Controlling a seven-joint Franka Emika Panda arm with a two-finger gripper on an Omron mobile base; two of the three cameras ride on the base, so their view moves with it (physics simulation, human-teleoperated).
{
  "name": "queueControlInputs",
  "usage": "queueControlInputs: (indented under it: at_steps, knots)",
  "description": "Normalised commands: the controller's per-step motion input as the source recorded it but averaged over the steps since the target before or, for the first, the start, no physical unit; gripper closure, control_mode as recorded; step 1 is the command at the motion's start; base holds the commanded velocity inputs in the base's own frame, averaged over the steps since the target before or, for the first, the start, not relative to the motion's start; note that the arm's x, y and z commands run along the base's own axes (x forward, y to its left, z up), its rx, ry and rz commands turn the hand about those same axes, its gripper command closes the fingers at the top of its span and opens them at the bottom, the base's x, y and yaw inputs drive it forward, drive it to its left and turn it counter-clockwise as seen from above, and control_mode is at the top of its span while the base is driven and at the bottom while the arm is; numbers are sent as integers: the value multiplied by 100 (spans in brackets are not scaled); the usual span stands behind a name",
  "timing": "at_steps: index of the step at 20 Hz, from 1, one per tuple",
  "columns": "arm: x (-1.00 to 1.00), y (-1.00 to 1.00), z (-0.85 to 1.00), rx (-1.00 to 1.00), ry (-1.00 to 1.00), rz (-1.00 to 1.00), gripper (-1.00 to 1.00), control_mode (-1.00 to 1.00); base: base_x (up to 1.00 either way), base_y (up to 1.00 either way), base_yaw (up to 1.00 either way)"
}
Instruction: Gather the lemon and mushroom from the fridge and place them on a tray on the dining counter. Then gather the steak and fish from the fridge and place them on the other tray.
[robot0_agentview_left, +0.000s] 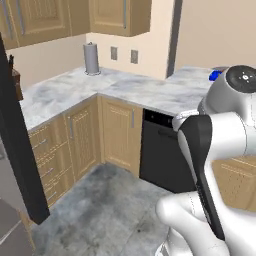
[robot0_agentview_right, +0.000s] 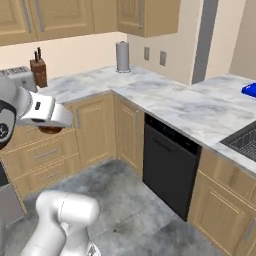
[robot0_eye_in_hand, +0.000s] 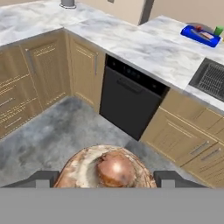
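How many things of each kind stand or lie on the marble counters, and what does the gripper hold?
Paper towel roll: 1
Knife block: 1
Toaster: 1
Blue tray: 1
Mushroom, between the fingers of the gripper: 1
Total: 5
Small items lie on the blue tray; they are too small to count surely.

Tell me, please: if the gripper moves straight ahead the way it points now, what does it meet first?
Probably the black dishwasher. The gripper, shut on the mushroom, points toward its front across the open floor, though depth is unclear.
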Motion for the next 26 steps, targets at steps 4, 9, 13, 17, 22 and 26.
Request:
queueControlInputs:
  at_steps: [4,9,13,17,22,26]
  knots:
    - [0,0,0,0,0,0,100,100,0,-100,-16]
    - [0,0,0,0,0,0,100,100,0,-100,-11]
    - [0,0,0,0,0,0,100,100,-15,-100,-9]
    - [0,0,0,0,0,0,100,100,-76,-100,-3]
    - [0,0,0,0,0,0,100,100,-79,-100,-4]
    - [0,0,0,0,0,0,100,100,-68,-100,-4]
